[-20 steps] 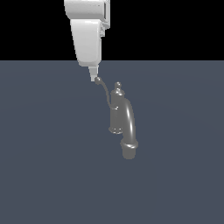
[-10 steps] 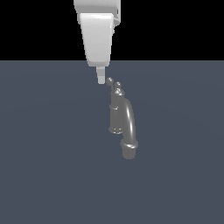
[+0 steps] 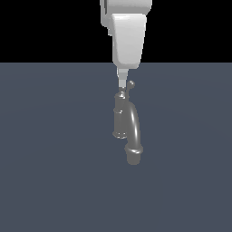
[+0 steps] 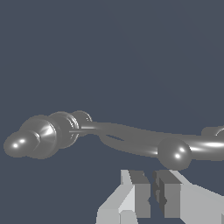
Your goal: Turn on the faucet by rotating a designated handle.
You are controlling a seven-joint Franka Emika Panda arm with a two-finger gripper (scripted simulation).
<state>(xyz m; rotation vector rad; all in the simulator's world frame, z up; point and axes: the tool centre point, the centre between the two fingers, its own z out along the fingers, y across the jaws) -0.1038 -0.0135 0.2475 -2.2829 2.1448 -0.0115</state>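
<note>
faucet (image 3: 121,118) stands near the middle of the dark grey surface (image 3: 50,172) in the exterior view, its upright body under a knobbed finial, its thick spout (image 3: 133,131) arching toward 5 o'clock and ending in a collar low over the surface. handle (image 3: 130,89) rises from a ring partway down the body toward 1 o'clock, a thin curved wire with a small ball tip. pincer (image 3: 122,83) hangs straight down from the white arm at 12 o'clock, its tip just above the finial and just beside the ball, at the ball's 9 o'clock. in the wrist view the pincer (image 4: 152,192) has its fingers drawn nearly together with only a thin dark slit between them and nothing in it; the handle's ball (image 4: 174,153) sits close in front of the fingertips, and whether they touch cannot be told.
</note>
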